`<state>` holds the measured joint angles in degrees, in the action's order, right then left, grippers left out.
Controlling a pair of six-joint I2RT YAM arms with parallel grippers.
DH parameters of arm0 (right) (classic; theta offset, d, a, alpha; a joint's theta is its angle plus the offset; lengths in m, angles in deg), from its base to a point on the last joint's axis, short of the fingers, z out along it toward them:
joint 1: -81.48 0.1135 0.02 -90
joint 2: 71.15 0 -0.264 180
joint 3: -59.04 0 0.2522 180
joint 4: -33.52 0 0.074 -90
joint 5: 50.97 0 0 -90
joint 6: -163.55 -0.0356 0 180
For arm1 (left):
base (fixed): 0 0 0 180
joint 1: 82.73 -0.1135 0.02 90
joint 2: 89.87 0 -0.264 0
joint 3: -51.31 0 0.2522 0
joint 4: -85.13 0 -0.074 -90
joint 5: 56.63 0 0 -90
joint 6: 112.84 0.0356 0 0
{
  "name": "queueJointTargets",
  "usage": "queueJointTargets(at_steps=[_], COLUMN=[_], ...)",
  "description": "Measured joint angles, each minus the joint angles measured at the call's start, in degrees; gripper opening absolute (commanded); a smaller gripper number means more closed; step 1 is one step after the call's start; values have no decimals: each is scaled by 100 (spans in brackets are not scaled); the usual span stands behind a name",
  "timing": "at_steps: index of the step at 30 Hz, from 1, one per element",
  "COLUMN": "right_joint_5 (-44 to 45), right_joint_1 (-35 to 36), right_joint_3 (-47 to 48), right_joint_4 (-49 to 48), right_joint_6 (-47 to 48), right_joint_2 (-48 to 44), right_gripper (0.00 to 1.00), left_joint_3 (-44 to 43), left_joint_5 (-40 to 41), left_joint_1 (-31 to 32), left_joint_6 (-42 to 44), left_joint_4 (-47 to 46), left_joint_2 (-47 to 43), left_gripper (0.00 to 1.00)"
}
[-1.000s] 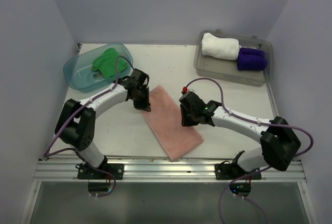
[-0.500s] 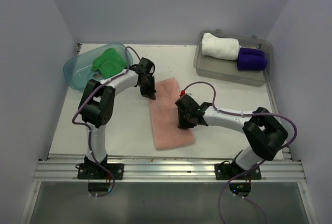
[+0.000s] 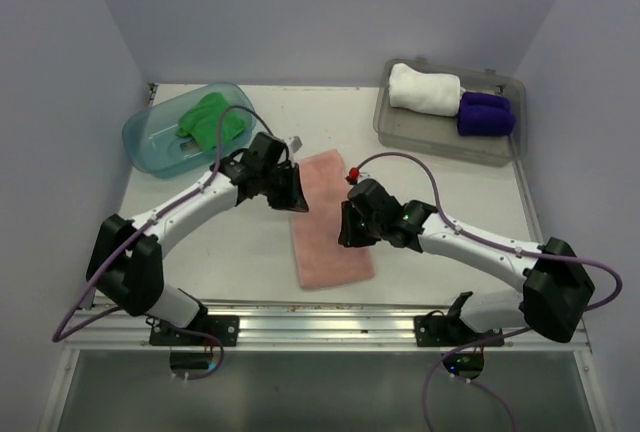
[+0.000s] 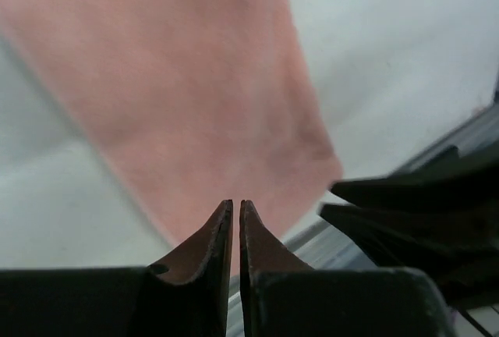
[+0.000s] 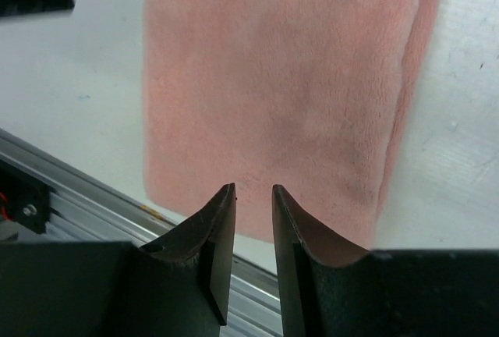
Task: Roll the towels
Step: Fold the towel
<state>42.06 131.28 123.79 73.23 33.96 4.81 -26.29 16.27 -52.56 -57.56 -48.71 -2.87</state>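
A salmon pink towel [image 3: 328, 247] lies spread flat mid-table, its long side running front to back; it also fills the left wrist view [image 4: 195, 79] and the right wrist view [image 5: 288, 79]. My left gripper [image 3: 294, 197] [image 4: 235, 203] hovers over its far left edge, jaws shut with nothing between them. At the towel's right side my right gripper [image 3: 348, 232] [image 5: 253, 187] stands slightly open and empty. A green towel [image 3: 210, 117] lies bunched in the teal tub [image 3: 150, 144]. A rolled white towel [image 3: 425, 89] and a rolled dark purple towel [image 3: 485, 112] lie in the grey tray [image 3: 450, 147].
The tub stands at the back left, the tray at the back right. A metal rail [image 3: 320, 317] runs along the near table edge. Grey walls close in the left, back and right sides. The right arm's dark links [image 4: 421, 212] show at the right of the left wrist view.
The pink towel has swung from a diagonal lie to nearly straight front to back. My left gripper went to its far corner, then came back along the left edge. The right gripper shifted slightly left.
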Motion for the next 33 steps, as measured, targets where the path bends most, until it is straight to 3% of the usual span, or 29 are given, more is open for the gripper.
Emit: queueJointTargets(at_steps=[5,8,12,20,26,33], right_joint_5=[-133,-175,-144,431,501,435], right_joint_1=[17,7,7,7,-385,-984], right_joint_3=[-732,-992,-949,-699,339,1294], right_joint_4=[-199,-385,-446,103,68,-212], right_joint_6=[-127,-232,-306,-177,195,575], right_joint_2=[280,699,658,-444,518,1808], right_gripper=[29,24,25,30,30,24], left_joint_3=[887,1543,2044,1456,273,-179], left_joint_5=[-529,-678,-699,-232,446,820], left_joint_1=[1064,1233,1200,1202,758,-297], left_joint_6=[-612,-841,-1075,-1014,-890,-697], left_joint_4=[-855,-1222,-1513,-953,-669,-702], left_joint_2=[-214,-9,581,389,385,981], left_gripper=[9,6,0,6,5,4])
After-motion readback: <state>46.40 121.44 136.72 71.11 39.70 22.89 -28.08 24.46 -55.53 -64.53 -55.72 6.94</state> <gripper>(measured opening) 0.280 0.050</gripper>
